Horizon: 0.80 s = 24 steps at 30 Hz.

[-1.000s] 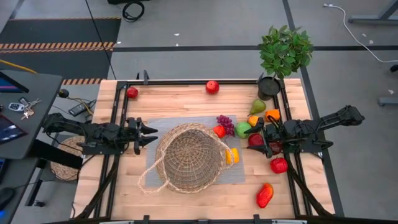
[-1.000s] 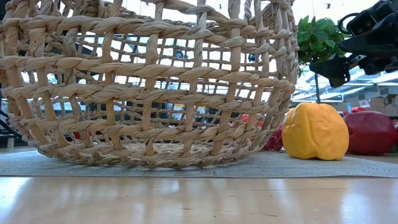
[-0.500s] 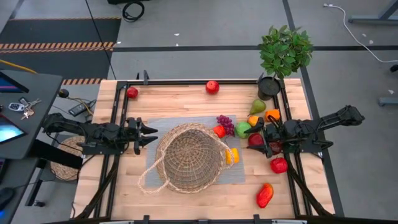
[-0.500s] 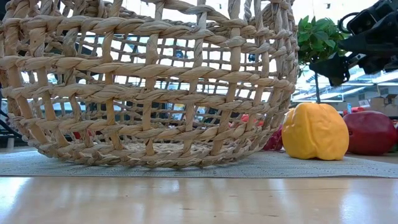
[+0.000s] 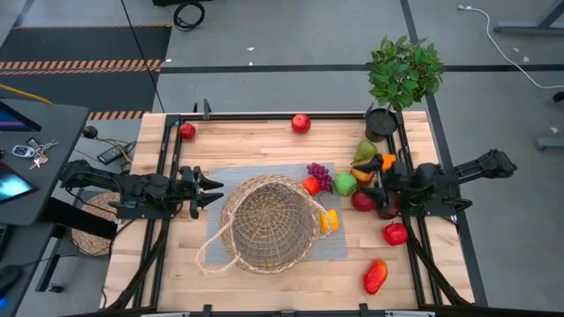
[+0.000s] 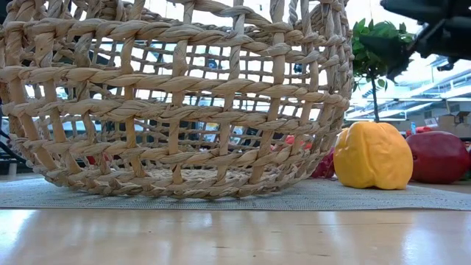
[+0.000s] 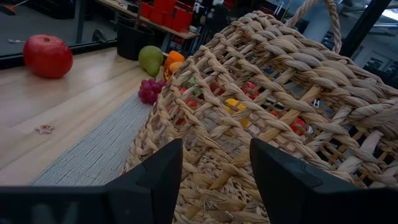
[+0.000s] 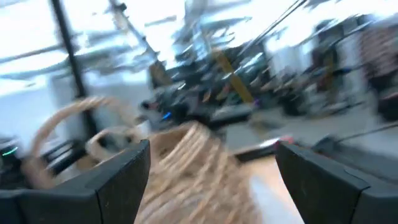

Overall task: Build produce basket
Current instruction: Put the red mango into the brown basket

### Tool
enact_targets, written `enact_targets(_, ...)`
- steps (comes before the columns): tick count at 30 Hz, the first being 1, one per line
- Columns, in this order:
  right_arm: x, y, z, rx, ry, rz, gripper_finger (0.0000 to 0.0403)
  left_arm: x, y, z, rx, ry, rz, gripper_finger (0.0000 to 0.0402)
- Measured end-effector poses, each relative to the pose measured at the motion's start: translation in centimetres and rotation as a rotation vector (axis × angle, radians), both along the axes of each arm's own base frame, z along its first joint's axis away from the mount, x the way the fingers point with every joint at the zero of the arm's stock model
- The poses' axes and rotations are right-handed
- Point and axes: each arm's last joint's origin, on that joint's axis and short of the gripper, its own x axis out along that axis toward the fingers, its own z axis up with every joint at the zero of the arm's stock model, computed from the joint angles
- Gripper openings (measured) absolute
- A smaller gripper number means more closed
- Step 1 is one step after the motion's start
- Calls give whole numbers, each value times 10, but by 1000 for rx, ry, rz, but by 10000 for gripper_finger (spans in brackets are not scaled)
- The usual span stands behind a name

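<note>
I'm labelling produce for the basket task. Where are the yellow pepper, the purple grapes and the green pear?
yellow pepper (image 6: 373, 155): low view, middle of its front.
purple grapes (image 5: 320, 175): high view, centre of the bunch.
green pear (image 5: 364, 151): high view, its wide lower body.

Wicker basket (image 5: 269, 224): tan, open weave, upright at mat centre, empty, thin loop handle trailing toward front-left. Produce outside basket, mostly on its right: yellow pepper (image 5: 329, 220) touching rim; purple grapes (image 5: 320, 175); green apple (image 5: 345, 183); green pear (image 5: 365, 151); red mango (image 5: 375, 276) near front edge. Red apple (image 5: 301, 123) at far edge, another (image 5: 188, 131) at far-left corner.
</note>
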Motion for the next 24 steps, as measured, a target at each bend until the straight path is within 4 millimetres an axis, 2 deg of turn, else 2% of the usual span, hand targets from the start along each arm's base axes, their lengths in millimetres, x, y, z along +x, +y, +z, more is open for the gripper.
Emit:
enact_targets(5,-3,-5,7,-12,-67,-122,348,0,0,0,0,0,0,198)
enact_targets(9,-6,-7,13,48,-142,-133,348,0,0,0,0,0,0,197)
enact_targets(13,-5,-8,12,78,-128,-158,348,0,0,0,0,0,0,193)
enact_targets(16,-4,-6,10,176,-135,-87,348,0,0,0,0,0,0,194)
enact_targets(19,-2,-4,11,173,-111,-5,348,0,0,0,0,0,0,197)
enact_targets(21,-1,-3,22,154,-84,-6,348,0,0,0,0,-1,0,197)
enact_targets(24,-1,-4,39,120,15,-103,348,0,0,0,0,0,0,195)
